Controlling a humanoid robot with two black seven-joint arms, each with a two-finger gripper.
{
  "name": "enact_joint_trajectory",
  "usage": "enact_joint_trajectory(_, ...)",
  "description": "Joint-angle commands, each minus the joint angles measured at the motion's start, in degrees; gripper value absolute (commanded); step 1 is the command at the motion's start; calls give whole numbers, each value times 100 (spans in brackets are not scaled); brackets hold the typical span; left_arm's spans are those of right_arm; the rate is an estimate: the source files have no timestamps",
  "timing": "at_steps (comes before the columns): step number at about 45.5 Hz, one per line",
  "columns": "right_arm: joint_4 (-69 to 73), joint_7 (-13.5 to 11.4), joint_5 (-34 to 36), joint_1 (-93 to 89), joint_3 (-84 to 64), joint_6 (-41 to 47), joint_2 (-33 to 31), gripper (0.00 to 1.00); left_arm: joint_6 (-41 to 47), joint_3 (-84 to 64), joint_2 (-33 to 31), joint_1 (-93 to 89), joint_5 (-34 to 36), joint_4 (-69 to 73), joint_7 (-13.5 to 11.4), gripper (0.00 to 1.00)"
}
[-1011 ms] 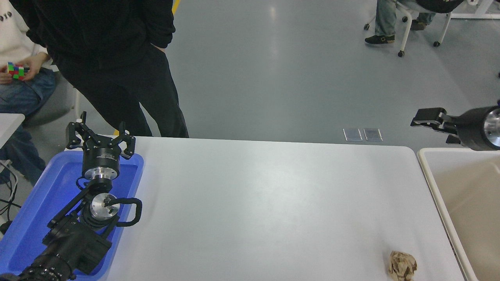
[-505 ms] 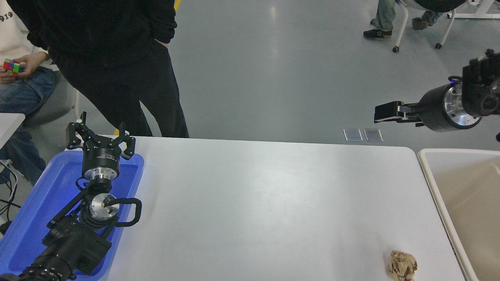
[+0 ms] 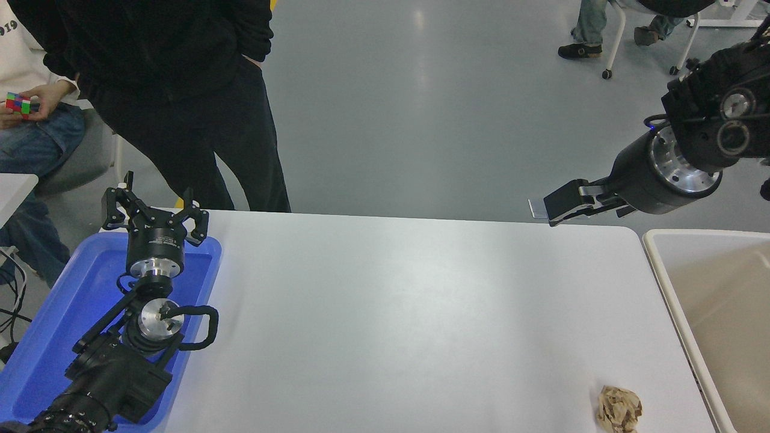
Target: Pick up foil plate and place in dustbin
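Judging from the head view, no foil plate is seen on the desk (image 3: 391,313), in the right tool (image 3: 550,211) or in the visible part of the dustbin (image 3: 652,246), so the drop is taken as already made and the step in hand as the arm's retreat. The right tool is held empty over the far right edge of the desk, just left of the dustbin's far corner; whether its fingers meet cannot be told. For a clean retreat, the tool is best kept high, clear of the bin's rim and of the crumpled paper ball (image 3: 619,409) near the right front. The left tool (image 3: 155,213) is parked over the blue tray (image 3: 36,337) at the lower left, fingers spread apart.

Against the earlier frames, the right tool is found further left and higher, and more of its arm is seen; the left arm and the paper ball are unchanged.
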Motion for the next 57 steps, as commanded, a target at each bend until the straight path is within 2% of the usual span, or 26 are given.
enact_joint_trajectory(1, 71, 0, 144, 404, 28, 1198, 24, 100, 0, 0, 0, -9, 0, 0, 0, 99)
enact_joint_trajectory(5, 71, -9, 416, 474, 28, 1497, 15, 100, 0, 0, 0, 0, 0, 0, 0, 99)
enact_joint_trajectory(16, 71, -97, 1682, 474, -43, 1463, 68, 100, 0, 0, 0, 0, 0, 0, 0, 99)
enact_joint_trajectory(32, 62, -70, 1788, 378, -25, 1384, 498, 100, 0, 0, 0, 0, 0, 0, 0, 99)
enact_joint_trajectory(57, 62, 0, 1796, 589, -130, 1498, 419, 100, 0, 0, 0, 0, 0, 0, 0, 99)
